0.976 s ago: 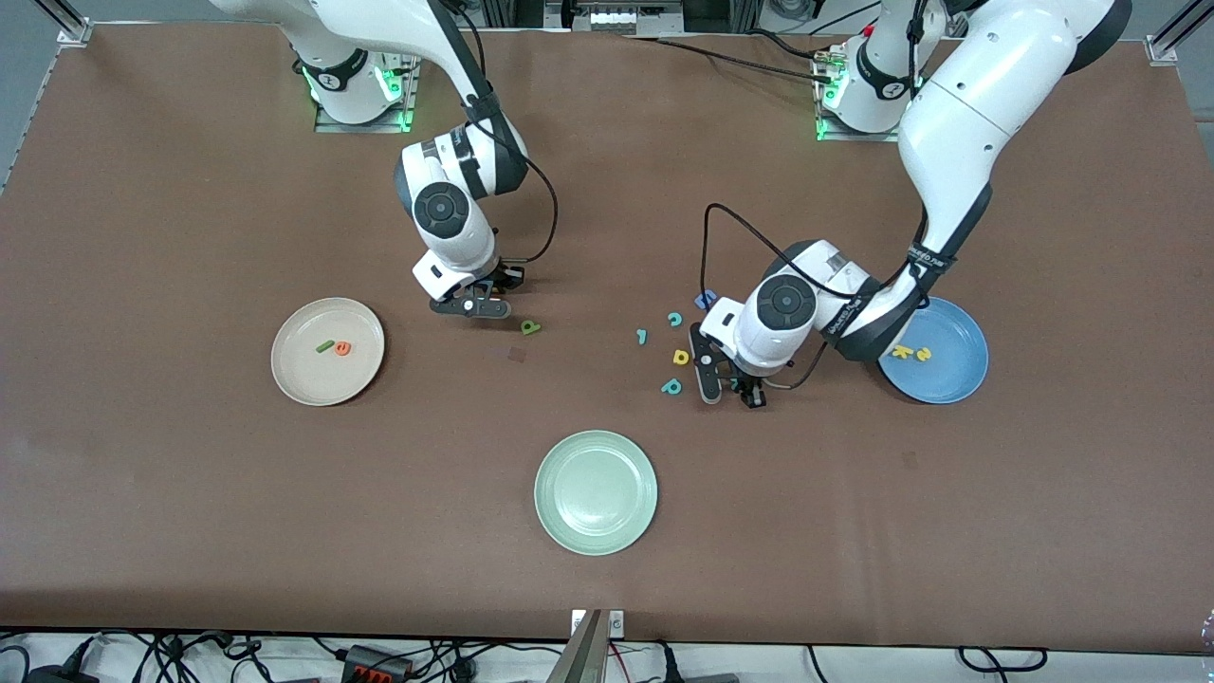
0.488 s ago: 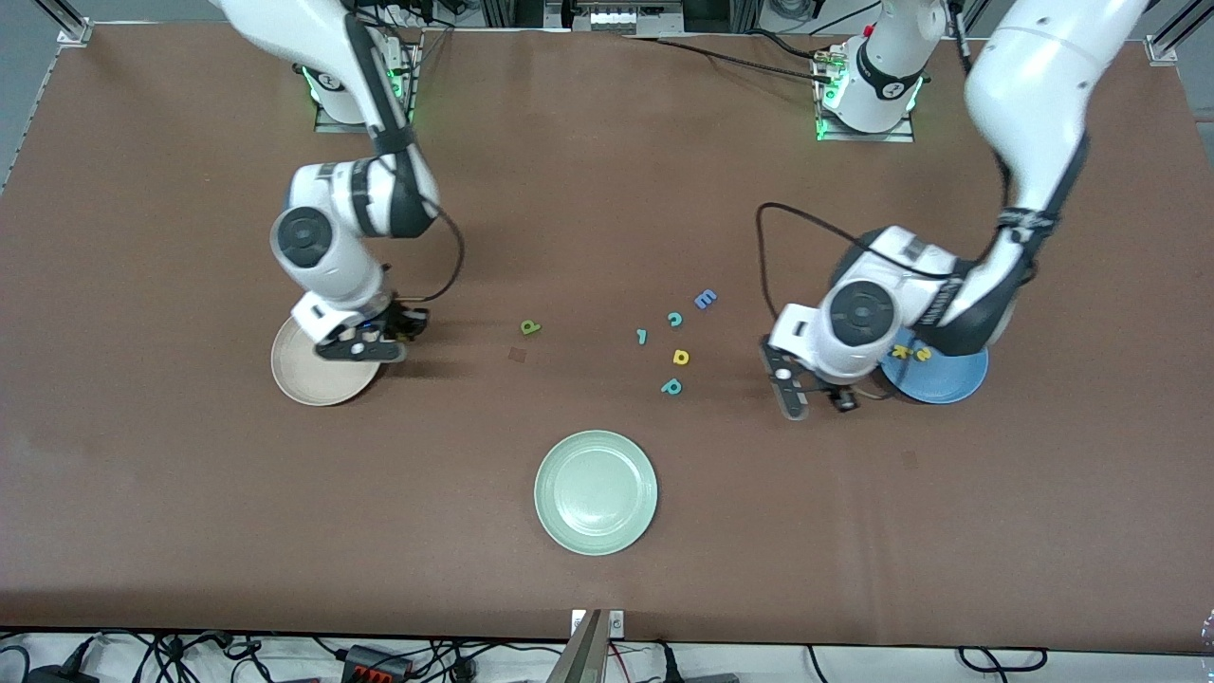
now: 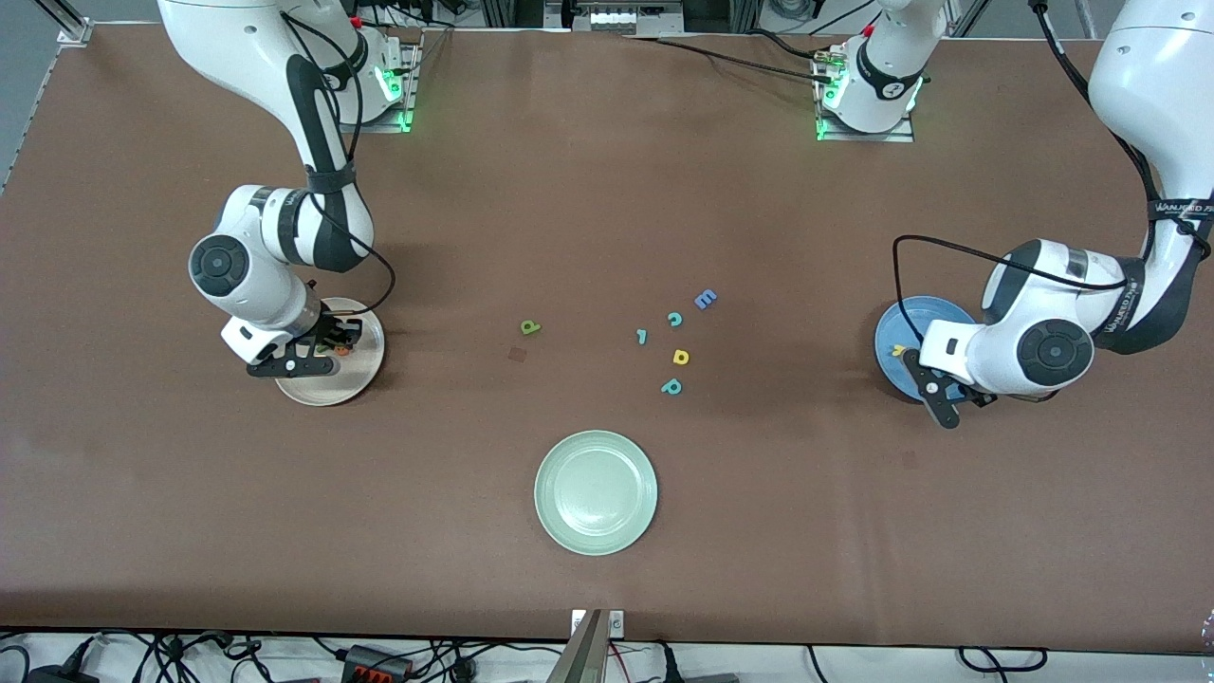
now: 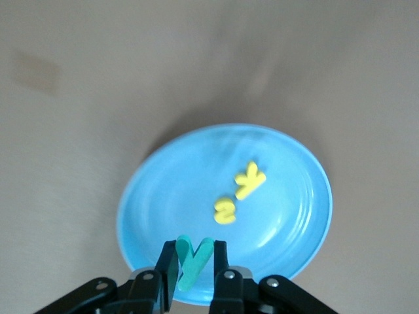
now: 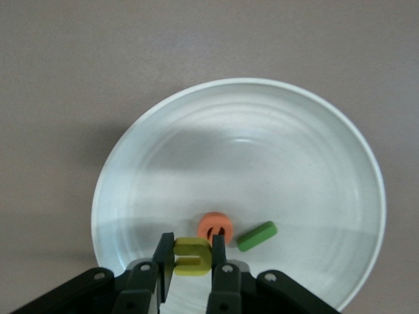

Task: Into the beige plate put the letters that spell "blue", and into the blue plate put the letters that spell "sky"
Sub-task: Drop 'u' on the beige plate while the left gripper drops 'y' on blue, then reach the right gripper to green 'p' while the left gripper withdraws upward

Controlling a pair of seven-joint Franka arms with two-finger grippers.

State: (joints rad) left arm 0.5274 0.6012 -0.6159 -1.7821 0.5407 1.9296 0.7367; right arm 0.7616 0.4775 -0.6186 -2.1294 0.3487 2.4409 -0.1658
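1. Our left gripper (image 4: 194, 265) is clamped on the teal "y" (image 4: 192, 260) and hangs over the blue plate (image 4: 288, 216), at the rim edge of it.
2. In that plate: yellow "s" (image 4: 224, 210) and yellow "k" (image 4: 250, 180), touching or nearly so. With the "y" in, "sky" is complete.
3. Our right gripper (image 5: 192, 261) is clamped on the yellow "u" (image 5: 192, 256) over the beige plate (image 5: 314, 131), also close to the rim.
4. In that plate: orange "e" (image 5: 215, 227) and dark green "l" (image 5: 256, 236), just beside each other.
5. Green "b" (image 3: 530, 327) sits alone on the table, between the beige plate and the leftover cluster. "blue" needs it after the "u".
6. We'd shift each gripper inward toward plate centre before letting go; a drop at the rim may bounce light foam out. Keep the drop low and avoid landing on letters already there.
7. Decoys to leave on the table: blue "E" (image 3: 705, 300), teal "c" (image 3: 674, 319), teal hook-shaped letter (image 3: 642, 336), yellow "d" (image 3: 680, 357), teal "p" (image 3: 671, 386).
8. Pale green plate (image 3: 569, 531) sits nearer the front camera, unused.
9. Surface: brown tabletop (image 3: 854, 531), flat and matte, small dark patch near the "b".
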